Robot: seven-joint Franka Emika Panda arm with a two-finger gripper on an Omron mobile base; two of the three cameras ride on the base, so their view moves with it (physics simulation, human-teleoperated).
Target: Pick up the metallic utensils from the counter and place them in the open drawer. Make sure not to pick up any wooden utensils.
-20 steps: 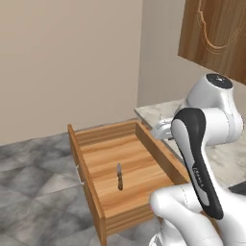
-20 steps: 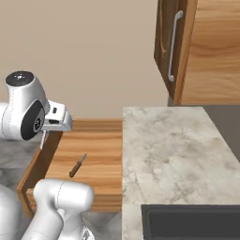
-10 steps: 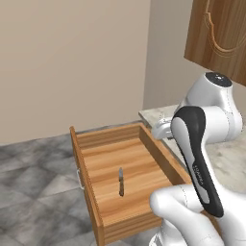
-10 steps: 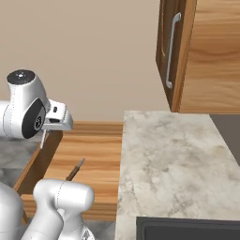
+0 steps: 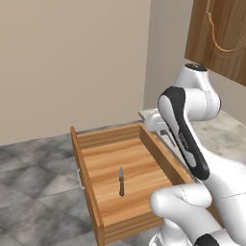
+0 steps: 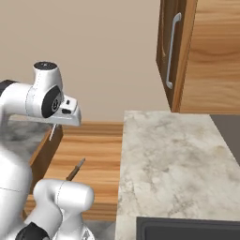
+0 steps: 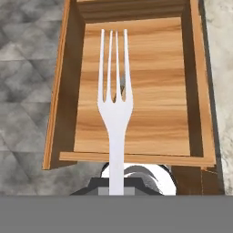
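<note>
My gripper [image 7: 116, 182] is shut on the handle of a silver fork [image 7: 114, 104], whose tines point out over the open wooden drawer [image 7: 150, 118]. In the right base view the gripper [image 6: 56, 125] hangs over the drawer's far end with the fork [image 6: 52, 132] slanting down from it. A knife with a silver blade and a brown handle lies on the drawer bottom [image 5: 110, 163]; it also shows as the knife [image 6: 75, 169]. In the hand view the knife [image 7: 122, 84] is mostly hidden behind the tines. The marbled counter [image 6: 173, 154] lies right of the drawer.
A wooden wall cabinet with a metal handle [image 6: 171, 49] hangs above the counter's back. A dark sink [image 6: 187, 229] is set into the counter's near edge. Grey tiled floor [image 5: 33, 168] lies beside the drawer. My own arm [image 5: 185, 139] crosses the drawer's right side.
Both base views have shifted a little, so the camera moved. The gripper stays shut on the fork over the drawer, and the knife lies where it was.
</note>
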